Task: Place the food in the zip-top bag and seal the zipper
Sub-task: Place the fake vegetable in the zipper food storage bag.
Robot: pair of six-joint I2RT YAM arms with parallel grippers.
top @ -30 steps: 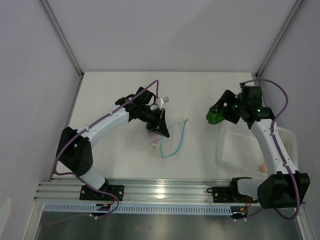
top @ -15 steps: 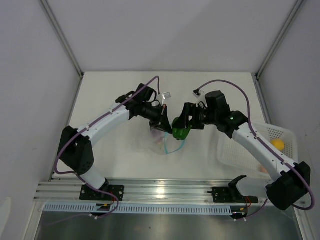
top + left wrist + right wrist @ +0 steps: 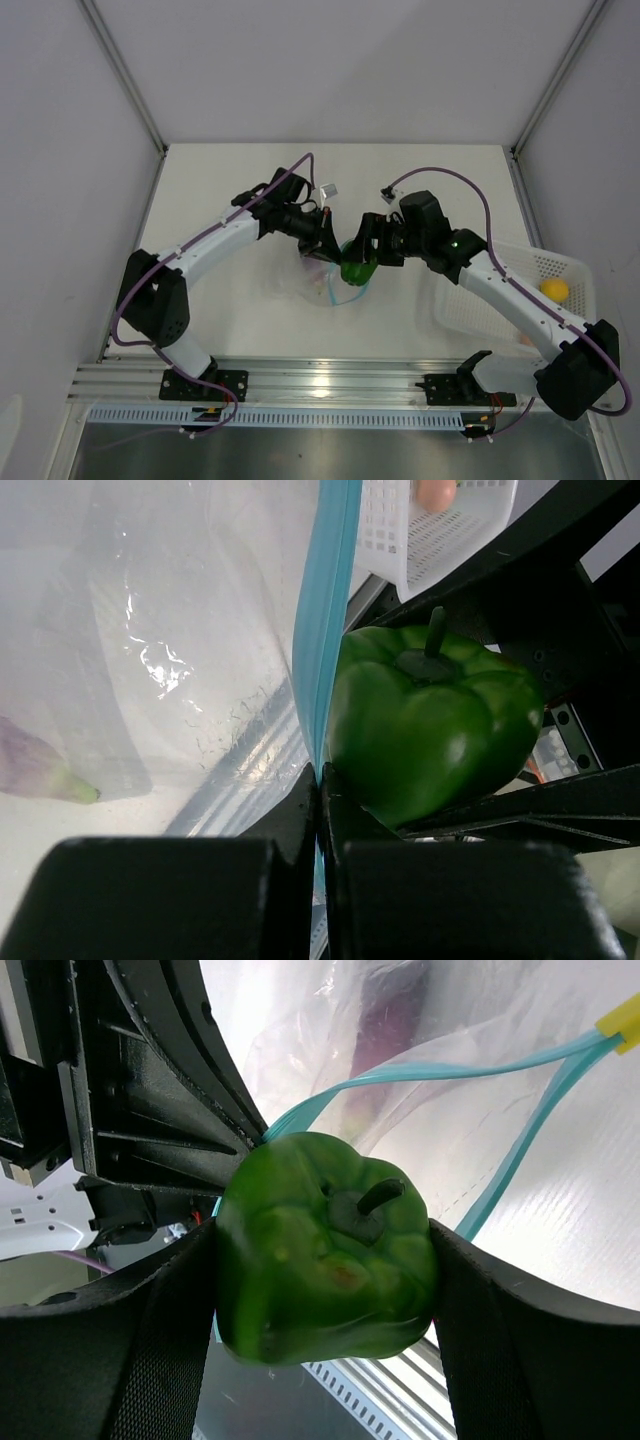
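Note:
My right gripper (image 3: 357, 268) is shut on a glossy green toy pepper (image 3: 325, 1245), held right at the mouth of the clear zip-top bag (image 3: 322, 280). The pepper also shows in the left wrist view (image 3: 430, 725). My left gripper (image 3: 325, 250) is shut on the bag's light-blue zipper strip (image 3: 325, 620), holding that edge up. The strip's other side loops past the pepper (image 3: 520, 1175). A purplish food piece (image 3: 35, 765) lies inside the bag. A yellow-orange piece (image 3: 554, 290) and a pinkish piece (image 3: 435, 492) sit in the basket.
A white perforated basket (image 3: 480, 290) stands at the right, near the table's right edge. A small clear clip-like object (image 3: 329, 190) sits on the left arm's purple cable, near the wrist. Grey walls close in both sides and the back.
My right arm has swung left from above the basket, carrying the green pepper to the bag's mouth. My left gripper has stayed on the bag's edge, lifted slightly.

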